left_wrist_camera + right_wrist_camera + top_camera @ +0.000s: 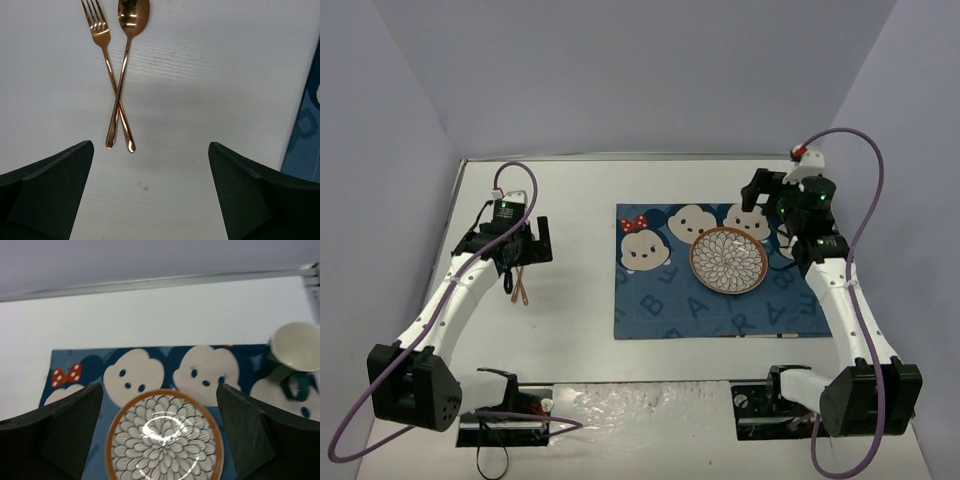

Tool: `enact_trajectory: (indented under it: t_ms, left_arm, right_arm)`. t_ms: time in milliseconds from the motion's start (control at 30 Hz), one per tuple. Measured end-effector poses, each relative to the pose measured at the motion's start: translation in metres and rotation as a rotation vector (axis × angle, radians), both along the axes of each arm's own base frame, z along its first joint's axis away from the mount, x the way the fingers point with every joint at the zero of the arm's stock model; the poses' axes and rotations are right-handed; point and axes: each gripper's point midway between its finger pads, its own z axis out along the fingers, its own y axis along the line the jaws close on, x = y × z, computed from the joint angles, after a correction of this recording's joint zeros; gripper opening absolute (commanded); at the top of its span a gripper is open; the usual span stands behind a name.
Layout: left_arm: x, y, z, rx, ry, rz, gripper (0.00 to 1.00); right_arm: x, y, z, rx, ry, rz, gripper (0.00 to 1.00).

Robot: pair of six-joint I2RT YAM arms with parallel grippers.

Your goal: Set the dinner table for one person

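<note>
The white dinner table (575,195) carries a dark blue cartoon-face mat (660,305). A round plate (729,260) with an orange rim and a petal pattern lies near the mat's middle. A copper fork (102,47) and spoon (131,20) lie crossed on the bare table left of the mat, also in the top view (517,285). My left gripper (150,195) is open and empty, above the table just short of their handle ends. My right gripper (160,440) is open and empty over the plate (165,440). A white cup (294,346) with green marks stands on the mat's right.
The mat's edge (307,145) shows at the right of the left wrist view. The table's far metal edge (150,284) runs before a lilac wall. Cables loop above both arms. The arm bases sit at the near edge.
</note>
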Motion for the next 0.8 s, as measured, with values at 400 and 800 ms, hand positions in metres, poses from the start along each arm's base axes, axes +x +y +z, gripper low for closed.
enact_trajectory:
  t_ms: [400,800]
  left_arm:
    - [0.017,0.041,-0.060,0.016,0.168,0.137,0.81]
    - [0.041,0.081,-0.104,-0.112,0.247,0.248,0.62]
  right_arm:
    - [-0.059,0.106,-0.076,0.087,0.146,0.327,0.95]
    - [-0.084,0.125,-0.078,0.116,0.111,0.437,0.96]
